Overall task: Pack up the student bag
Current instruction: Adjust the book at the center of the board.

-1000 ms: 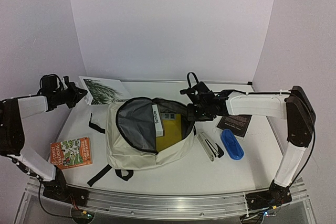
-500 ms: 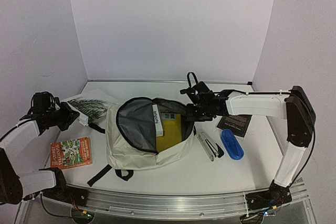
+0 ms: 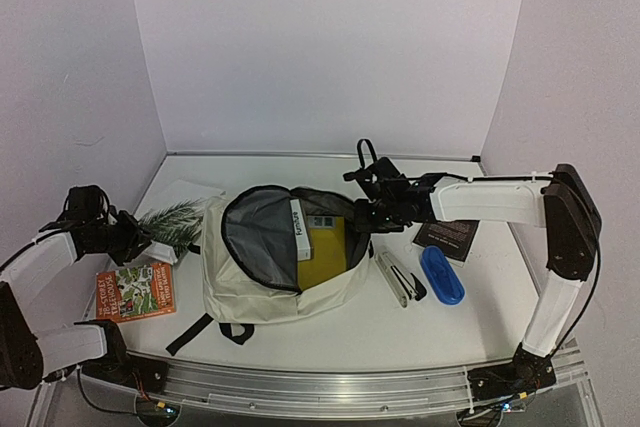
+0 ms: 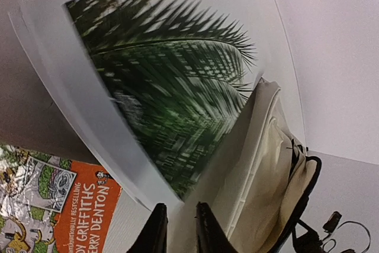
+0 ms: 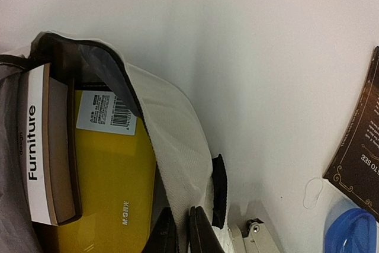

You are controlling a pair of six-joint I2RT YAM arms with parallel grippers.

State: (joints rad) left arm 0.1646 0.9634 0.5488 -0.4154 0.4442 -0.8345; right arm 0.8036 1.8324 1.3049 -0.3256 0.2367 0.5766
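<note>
Pinching on the right: the cream rim of the student bag [image 3: 240,292] [image 5: 172,146] is squeezed between the fingers of the right gripper [image 3: 368,215] [image 5: 182,214], which are pressed close together on the cloth.
Student bag: it is laid flat on the table [image 3: 400,332], between the two grippers. Its mouth is pulled wide and its grey lining can be seen.
Left gripper [image 3: 135,239] [image 4: 180,207]: its two fingers are seen with a thin gap between them. Whether anything is pinched cannot be told.
Palm leaf book [image 3: 172,222] [image 4: 166,87]: it is seen just in front of the left gripper's fingers, tilted, with its far edge against the side of the bag.
Orange book [image 3: 137,290] [image 4: 71,205]: it is laid flat just beside the left gripper, on the side nearer the arm bases.
Inside the bag: a book marked "Furniture" [image 3: 299,229] [image 5: 38,146] and a yellow thing [image 3: 322,262] [image 5: 112,176] with a barcode sticker are seen just beside the right gripper.
Other side of the right gripper: a dark card [image 3: 447,238] [image 5: 358,140], a blue case [image 3: 441,275] [image 5: 349,229] and a white stapler are laid near it on the table, outside the bag.
</note>
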